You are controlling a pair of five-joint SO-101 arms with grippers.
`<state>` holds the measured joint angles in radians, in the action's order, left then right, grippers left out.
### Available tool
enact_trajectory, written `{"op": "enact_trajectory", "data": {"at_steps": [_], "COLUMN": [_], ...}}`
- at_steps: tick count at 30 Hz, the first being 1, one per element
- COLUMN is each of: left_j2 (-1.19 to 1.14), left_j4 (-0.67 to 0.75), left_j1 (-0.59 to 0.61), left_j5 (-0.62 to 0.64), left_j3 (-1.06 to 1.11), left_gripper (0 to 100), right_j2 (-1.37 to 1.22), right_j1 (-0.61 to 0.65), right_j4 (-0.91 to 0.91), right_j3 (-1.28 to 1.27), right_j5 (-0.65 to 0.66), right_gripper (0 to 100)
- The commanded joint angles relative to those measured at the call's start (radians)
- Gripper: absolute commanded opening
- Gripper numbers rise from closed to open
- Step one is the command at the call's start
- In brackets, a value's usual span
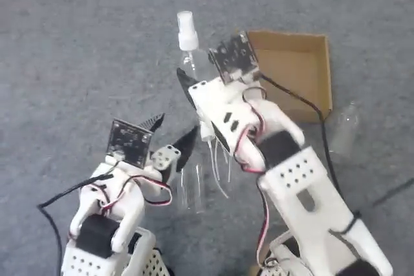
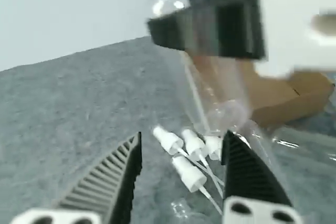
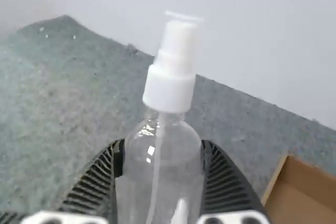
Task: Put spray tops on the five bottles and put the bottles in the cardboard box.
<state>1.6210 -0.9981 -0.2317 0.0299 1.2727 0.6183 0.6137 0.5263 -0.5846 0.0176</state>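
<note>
1. The right arm (image 1: 284,159) stretches forward over the worktop (image 1: 77,63) towards the cardboard box (image 1: 304,50). Its wrist ends just beside the box wall that faces the left arm.
2. The right gripper (image 3: 159,177) is closed on the clear bottle (image 3: 157,156), with one ribbed finger pressed against each side of the body. The bottle's neck projects beyond the fingertips and carries a white spray top (image 3: 172,72).
3. In the high view the clear bottle is near the box corner farthest from the arms, outside the box. In the left wrist view it hangs above the worktop.
4. The left arm (image 1: 110,224) is folded low, well apart from the box, with its wrist pointing towards the box.
5. The left gripper (image 1: 171,132) is spread wide and holds nothing.
6. Four loose spray tops (image 2: 185,149), dip tubes attached, lie on the worktop. They are between the left gripper's fingertips and the box.
7. An uncapped bottle (image 1: 343,127) lies on the worktop just beside the box, on the side away from the left arm.
</note>
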Motion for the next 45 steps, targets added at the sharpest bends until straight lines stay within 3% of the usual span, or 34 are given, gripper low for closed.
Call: {"op": "enact_trajectory", "data": {"at_steps": [1,5,12,21,31,45], "left_j2": [0.02,0.014,0.014,0.014,0.014,0.014], "left_j4": [0.032,0.069,0.163,0.163,0.164,0.163], "left_j1": [-0.034,-0.029,-0.026,-0.032,-0.029,-0.031], "left_j5": [0.003,0.132,0.095,0.081,0.081,0.081], "left_j3": [0.002,0.01,0.088,0.093,0.093,0.093], "left_gripper": [27,33,34,33,33,33], "right_j2": [-0.05,-0.05,0.054,0.188,0.208,0.209], "right_j1": [0.028,0.084,0.09,0.088,-0.031,-0.028], "right_j4": [0.113,0.188,0.318,0.446,0.483,0.515], "right_j3": [0.176,0.192,0.19,0.186,0.186,0.186], "right_j5": [-0.009,-0.008,-0.008,-0.008,-0.008,-0.008], "right_gripper": [0.6,0.6,0.6,0.6,0.6,0.6]}}
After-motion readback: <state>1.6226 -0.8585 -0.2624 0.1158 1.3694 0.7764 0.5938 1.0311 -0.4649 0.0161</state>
